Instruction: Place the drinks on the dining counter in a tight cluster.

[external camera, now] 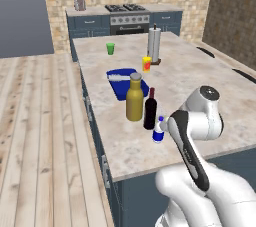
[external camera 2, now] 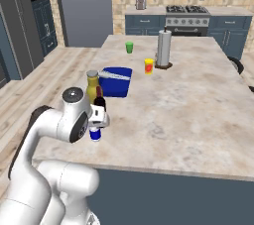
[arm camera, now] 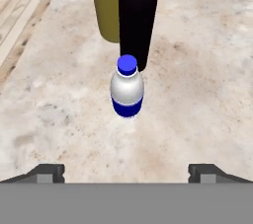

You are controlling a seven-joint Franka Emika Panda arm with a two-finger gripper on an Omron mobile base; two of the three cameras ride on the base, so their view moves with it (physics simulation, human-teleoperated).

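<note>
Three drinks stand close together near the front left of the dining counter (external camera: 200,81) (external camera 2: 188,100). The tall mustard-yellow bottle (external camera: 134,98) (external camera 2: 92,86) (arm camera: 111,1) is farthest. The dark wine bottle (external camera: 150,110) (external camera 2: 99,102) (arm camera: 137,16) stands just in front of it. The small white bottle (external camera: 158,132) (external camera 2: 95,133) (arm camera: 127,90), with a blue label and blue cap, is nearest. My gripper (arm camera: 126,172) hovers above and just short of the small bottle. Its jaws are open wide and hold nothing.
A blue bowl (external camera: 125,81) (external camera 2: 115,81) sits right behind the bottles. Farther back are a yellow cup (external camera: 146,64) (external camera 2: 149,66), a green cup (external camera: 110,48) (external camera 2: 129,47) and a paper towel holder (external camera: 154,44) (external camera 2: 163,48). The counter's left edge drops to wooden floor (external camera: 40,136).
</note>
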